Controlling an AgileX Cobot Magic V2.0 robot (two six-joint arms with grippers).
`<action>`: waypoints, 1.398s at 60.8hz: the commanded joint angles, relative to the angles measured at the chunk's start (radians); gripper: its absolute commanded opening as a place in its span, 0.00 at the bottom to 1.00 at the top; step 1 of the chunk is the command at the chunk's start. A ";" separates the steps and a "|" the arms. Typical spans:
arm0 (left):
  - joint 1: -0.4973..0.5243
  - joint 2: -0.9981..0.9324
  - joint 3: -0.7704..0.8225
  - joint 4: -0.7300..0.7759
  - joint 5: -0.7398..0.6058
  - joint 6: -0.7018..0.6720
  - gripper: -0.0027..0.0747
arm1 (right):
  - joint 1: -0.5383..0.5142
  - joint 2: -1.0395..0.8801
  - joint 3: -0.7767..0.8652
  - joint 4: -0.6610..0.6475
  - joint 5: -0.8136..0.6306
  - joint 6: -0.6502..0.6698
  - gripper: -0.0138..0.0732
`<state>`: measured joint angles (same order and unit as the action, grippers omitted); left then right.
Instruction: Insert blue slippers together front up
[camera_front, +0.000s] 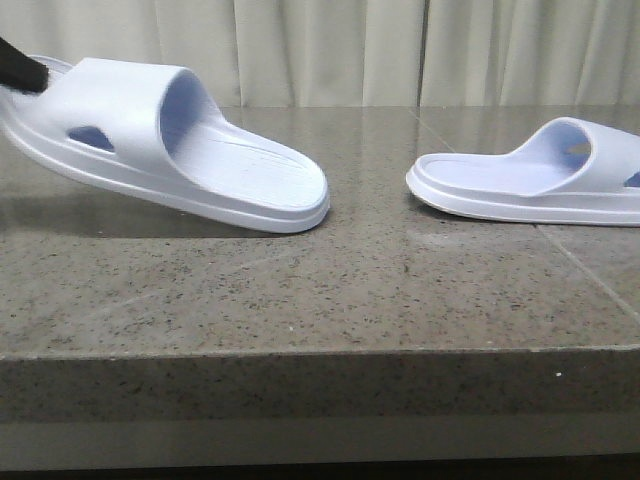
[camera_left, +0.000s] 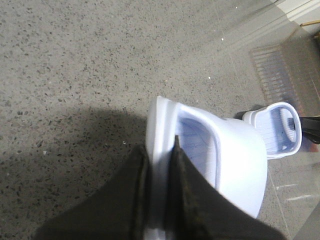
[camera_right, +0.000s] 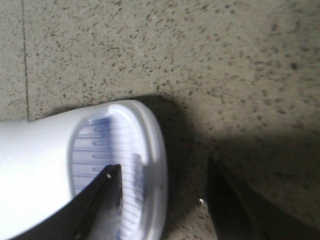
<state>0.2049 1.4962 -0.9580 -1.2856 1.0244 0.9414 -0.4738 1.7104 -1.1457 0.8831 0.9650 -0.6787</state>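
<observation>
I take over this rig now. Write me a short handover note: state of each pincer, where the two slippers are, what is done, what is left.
Left pincer: shut on the rim at one end of the left slipper, which is tilted, gripped end raised, far end at the counter.
Right pincer: open, one finger over the right slipper's rim, the other beside it above the counter; nothing gripped.
Right slipper: flat on the counter, apart from the left one, their open ends facing each other.
Done: left slipper grasped and partly lifted.
Left: grasp the right slipper, slot the pair together, front up.
</observation>
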 joint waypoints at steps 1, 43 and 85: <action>-0.004 -0.038 -0.025 -0.070 0.025 -0.001 0.01 | -0.006 -0.029 -0.030 0.087 0.043 -0.051 0.54; -0.004 -0.038 -0.025 -0.070 0.025 -0.001 0.01 | 0.043 0.011 -0.030 0.101 0.091 -0.102 0.02; -0.163 -0.038 0.019 -0.199 -0.125 0.007 0.01 | -0.095 -0.394 0.072 0.336 0.188 -0.050 0.02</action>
<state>0.1016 1.4962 -0.9283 -1.3965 0.9559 0.9432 -0.5549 1.3480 -1.0643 1.0958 1.1165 -0.7308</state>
